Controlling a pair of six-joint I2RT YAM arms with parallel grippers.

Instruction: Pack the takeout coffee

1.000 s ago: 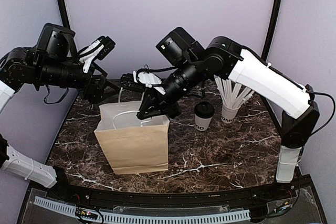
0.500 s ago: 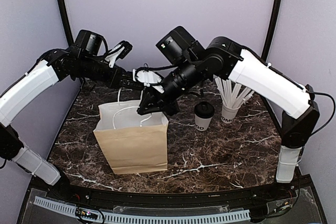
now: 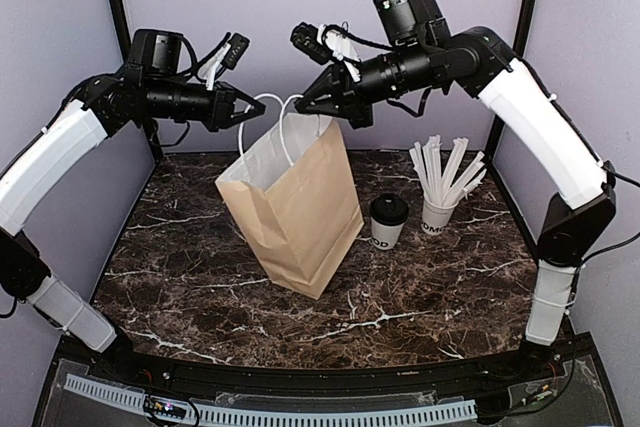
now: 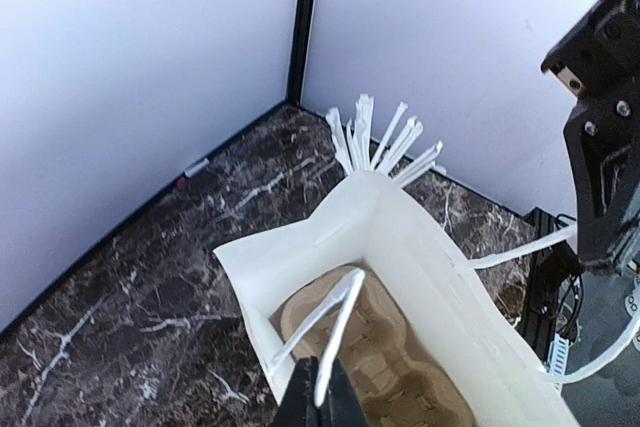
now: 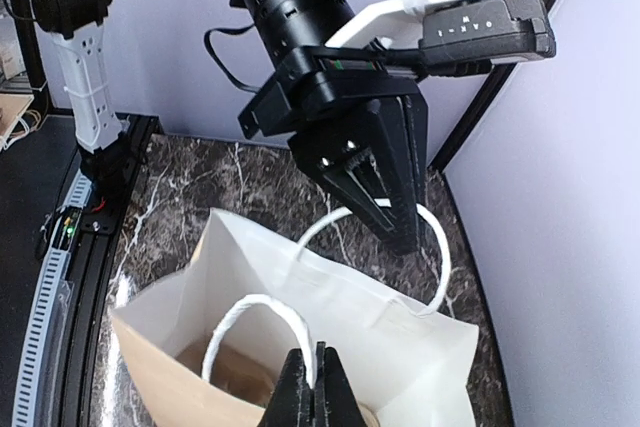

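Both pincers were closed, each on 1 thin white handle of the paper bag: the left pincer on the loop at the bag's left, the right pincer on the other loop. The bag hung tilted between them, its mouth raised. Whether its lower corner touched the bench could not be told. The takeout coffee stood upright on the bench just beside the bag's right side, lid on, with nothing gripping it. The cup of straws stood near it on the far side.

The likeliest trouble was the handles. They were narrow, and a pull apart by the 2 arms could slip 1 loose or tear it from the paper, dropping that side. A swing of the tilted bag could also knock the coffee over. With both pincers occupied, 1 would probably have to let go before the cup could be lifted.

Only the top view showed the coffee. Only the wrist views saw to the bottom of the bag, where the left wrist showed a moulded cardboard carrier.
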